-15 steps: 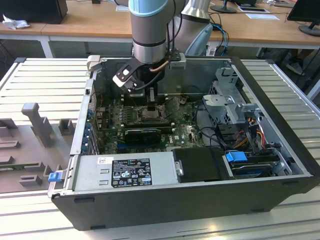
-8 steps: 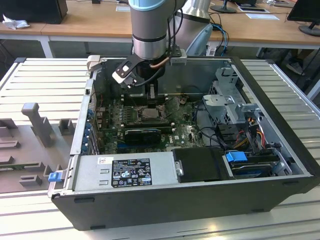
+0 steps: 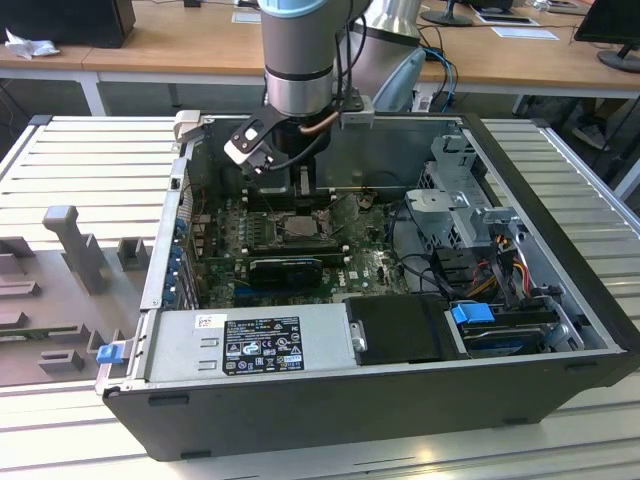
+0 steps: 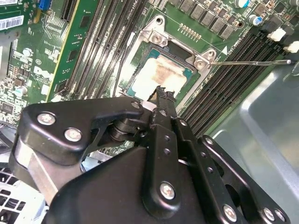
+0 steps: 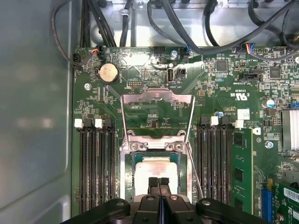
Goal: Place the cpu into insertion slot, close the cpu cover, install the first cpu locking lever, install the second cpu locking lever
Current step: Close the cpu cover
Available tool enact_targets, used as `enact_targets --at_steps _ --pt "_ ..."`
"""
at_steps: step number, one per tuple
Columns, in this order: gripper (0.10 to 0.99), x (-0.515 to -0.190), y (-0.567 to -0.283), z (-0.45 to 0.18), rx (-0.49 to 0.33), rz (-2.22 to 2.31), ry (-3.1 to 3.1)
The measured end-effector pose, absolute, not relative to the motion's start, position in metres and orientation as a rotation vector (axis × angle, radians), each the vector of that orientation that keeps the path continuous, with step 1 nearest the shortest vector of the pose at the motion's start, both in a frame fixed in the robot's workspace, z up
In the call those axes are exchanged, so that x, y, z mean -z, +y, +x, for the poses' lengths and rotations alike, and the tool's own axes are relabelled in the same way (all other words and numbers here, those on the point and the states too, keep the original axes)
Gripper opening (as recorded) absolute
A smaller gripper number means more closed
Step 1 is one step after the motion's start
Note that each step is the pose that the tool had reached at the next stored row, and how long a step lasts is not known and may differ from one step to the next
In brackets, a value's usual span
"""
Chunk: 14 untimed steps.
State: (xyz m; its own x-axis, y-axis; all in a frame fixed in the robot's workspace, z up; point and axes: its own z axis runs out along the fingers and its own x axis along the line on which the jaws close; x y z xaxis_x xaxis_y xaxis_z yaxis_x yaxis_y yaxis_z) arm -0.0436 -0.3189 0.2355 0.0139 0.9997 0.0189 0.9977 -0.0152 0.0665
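My end effector (image 5: pixel 159 183), pinched together and empty, hung over the seated cpu (image 5: pixel 154 169); the open cpu cover (image 5: pixel 156 96), I judged, needed slow, even pressure.

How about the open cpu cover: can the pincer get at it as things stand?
Probably yes: the pincer hangs over the cpu, and the cpu cover lies flipped open just beyond it, with nothing between; a thin lever runs alongside.
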Motion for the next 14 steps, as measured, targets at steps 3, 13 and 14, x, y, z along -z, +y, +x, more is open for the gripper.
enact_targets --at_steps 3,13,14 --pt "0.106 -0.237 -0.319 -0.039 -0.090 2.214 2.182" --pt "0.106 -0.246 -0.320 -0.027 -0.096 2.225 2.191" --pt "0.106 -0.246 -0.320 -0.027 -0.096 2.225 2.191"
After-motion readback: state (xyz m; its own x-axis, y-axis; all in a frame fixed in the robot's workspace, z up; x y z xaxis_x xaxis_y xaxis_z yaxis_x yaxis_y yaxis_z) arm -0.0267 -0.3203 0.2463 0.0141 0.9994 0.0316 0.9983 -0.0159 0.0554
